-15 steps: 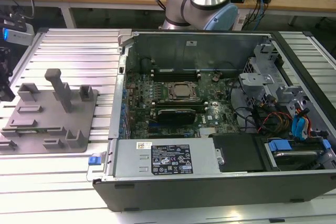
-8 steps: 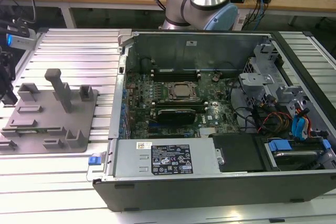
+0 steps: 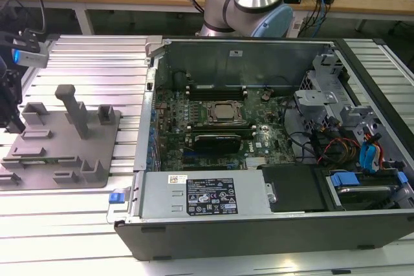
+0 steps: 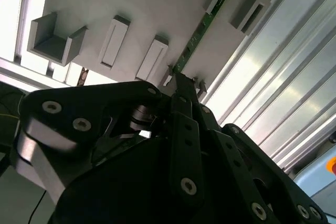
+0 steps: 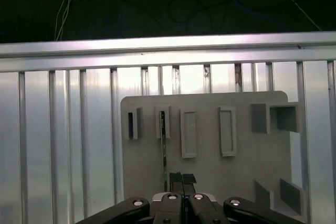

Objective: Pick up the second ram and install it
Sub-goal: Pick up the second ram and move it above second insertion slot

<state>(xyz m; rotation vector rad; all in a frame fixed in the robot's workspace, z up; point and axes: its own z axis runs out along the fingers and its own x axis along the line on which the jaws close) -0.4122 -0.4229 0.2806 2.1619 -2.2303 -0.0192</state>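
Observation:
The second ram (image 5: 164, 145) is a thin green stick standing on edge in a slot of the grey fixture plate (image 5: 210, 182). In the second wrist view the second ram (image 4: 202, 27) runs from a slot block down towards my fingertips. My gripper (image 5: 182, 178) hangs over the plate close beside the stick's near end, with its two dark fingertips pressed together and nothing between them. In the exterior view my gripper (image 3: 10, 117) is at the far left, over the left edge of the fixture plate (image 3: 61, 159).
The open computer case (image 3: 194, 195) stands to the exterior view's right of the plate, its motherboard (image 3: 213, 117) and CPU socket (image 3: 225, 112) facing up. A grey post (image 3: 72, 108) rises from the plate. Ribbed aluminium table (image 3: 90, 63) lies all around.

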